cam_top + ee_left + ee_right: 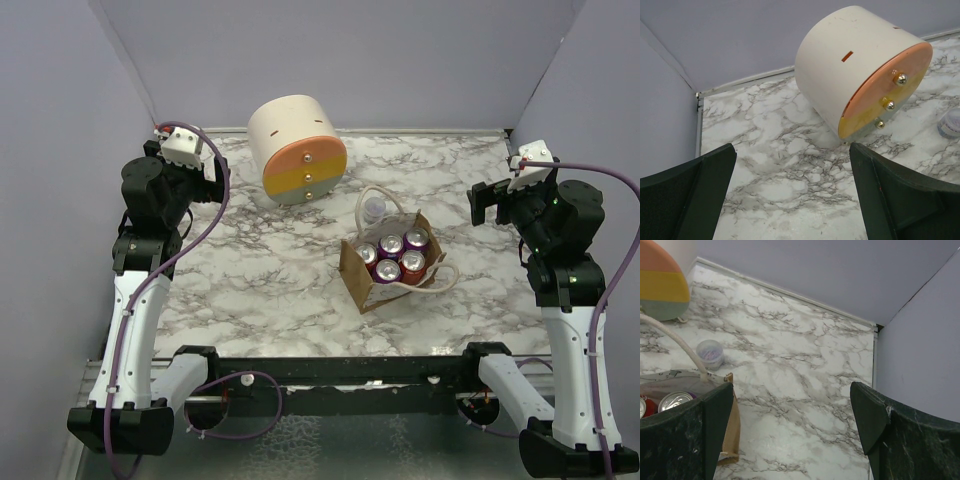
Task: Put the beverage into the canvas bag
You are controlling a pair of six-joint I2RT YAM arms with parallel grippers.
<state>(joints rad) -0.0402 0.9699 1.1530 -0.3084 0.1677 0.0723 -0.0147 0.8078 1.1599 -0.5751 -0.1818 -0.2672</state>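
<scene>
The tan-brown canvas bag (362, 281) stands open near the table's middle, with cream rope handles (441, 281). Several purple and red beverage cans (390, 246) stand upright inside it. In the right wrist view the bag's edge (732, 432), a can top (675, 401) and a rope handle (677, 342) show at lower left. My left gripper (208, 172) is open and empty at the back left, far from the bag; it also shows in the left wrist view (792, 192). My right gripper (487, 203) is open and empty, to the right of the bag; it also shows in the right wrist view (790, 435).
A big cream cylinder (296, 148) with an orange-yellow face lies on its side at the back, also in the left wrist view (860, 70). A small clear container with a purple label (372, 208) stands just behind the bag, also in the right wrist view (710, 354). Grey walls enclose the table.
</scene>
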